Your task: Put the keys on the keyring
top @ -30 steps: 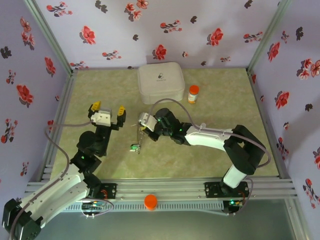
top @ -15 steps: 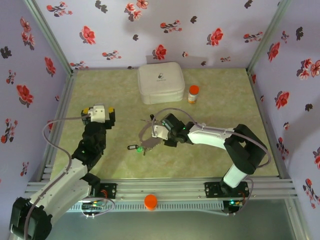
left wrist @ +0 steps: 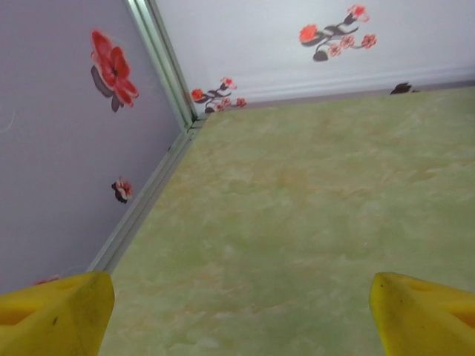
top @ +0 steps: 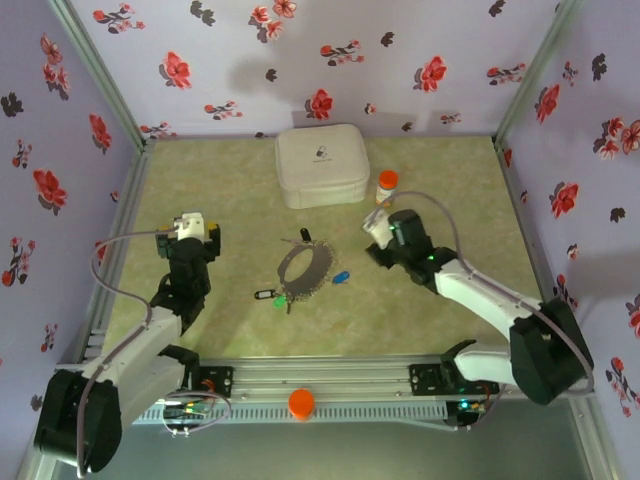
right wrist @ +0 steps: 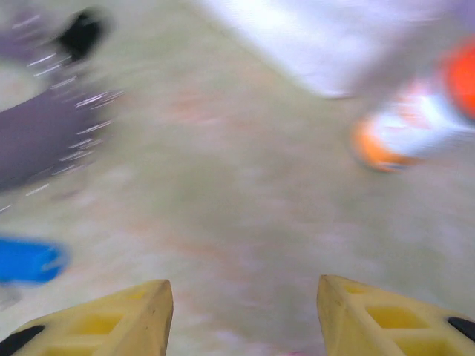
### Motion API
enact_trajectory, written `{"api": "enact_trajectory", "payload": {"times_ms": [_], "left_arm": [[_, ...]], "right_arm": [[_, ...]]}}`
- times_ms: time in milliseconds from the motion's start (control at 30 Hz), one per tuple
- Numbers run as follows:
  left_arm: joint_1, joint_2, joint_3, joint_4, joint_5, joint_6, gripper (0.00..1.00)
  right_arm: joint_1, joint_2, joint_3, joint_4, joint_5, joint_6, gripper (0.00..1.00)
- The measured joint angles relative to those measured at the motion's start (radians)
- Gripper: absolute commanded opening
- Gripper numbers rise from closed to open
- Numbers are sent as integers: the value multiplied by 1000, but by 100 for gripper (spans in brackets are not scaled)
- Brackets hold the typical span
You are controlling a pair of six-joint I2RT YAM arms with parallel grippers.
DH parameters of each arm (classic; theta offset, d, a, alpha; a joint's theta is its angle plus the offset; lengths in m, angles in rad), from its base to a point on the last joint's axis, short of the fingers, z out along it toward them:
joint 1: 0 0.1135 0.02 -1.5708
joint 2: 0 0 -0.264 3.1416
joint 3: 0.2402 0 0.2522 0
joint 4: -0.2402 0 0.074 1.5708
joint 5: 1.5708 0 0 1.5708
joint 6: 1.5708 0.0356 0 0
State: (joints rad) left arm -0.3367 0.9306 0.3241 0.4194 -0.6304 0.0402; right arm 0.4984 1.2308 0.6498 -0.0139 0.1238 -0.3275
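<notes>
Right gripper (right wrist: 245,311) has drawn back from the keyring (top: 306,270) lying mid table (top: 455,190); it and the left gripper (left wrist: 237,311) gape wide, empty.

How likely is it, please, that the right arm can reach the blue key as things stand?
Probably yes: the right gripper hangs open near the blue key, with only bare table between them.

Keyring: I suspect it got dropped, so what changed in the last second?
The right gripper let go of the keyring, which now lies flat on the table, and pulled back right toward the pill bottle. The left gripper drew back left. The white case and pill bottle stayed put.
</notes>
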Motion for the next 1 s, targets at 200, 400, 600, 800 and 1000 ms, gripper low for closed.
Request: {"api": "enact_trajectory", "payload": {"times_ms": [200, 400, 600, 800, 1000], "left_arm": [[63, 146, -35, 146, 6, -7, 91], [116, 343, -62, 325, 16, -11, 92], [161, 515, -79, 565, 86, -3, 94], [211, 594, -74, 649, 190, -5, 100], [241, 624, 9, 591, 232, -17, 100]], "right_arm": [[-214, 42, -229, 410, 169, 164, 56], [-262, 200, -334, 780, 159, 183, 57], [-395, 247, -377, 977, 87, 258, 58], [-410, 335, -372, 1029, 69, 300, 60], [-458, 335, -272, 950, 71, 364, 60]]}}
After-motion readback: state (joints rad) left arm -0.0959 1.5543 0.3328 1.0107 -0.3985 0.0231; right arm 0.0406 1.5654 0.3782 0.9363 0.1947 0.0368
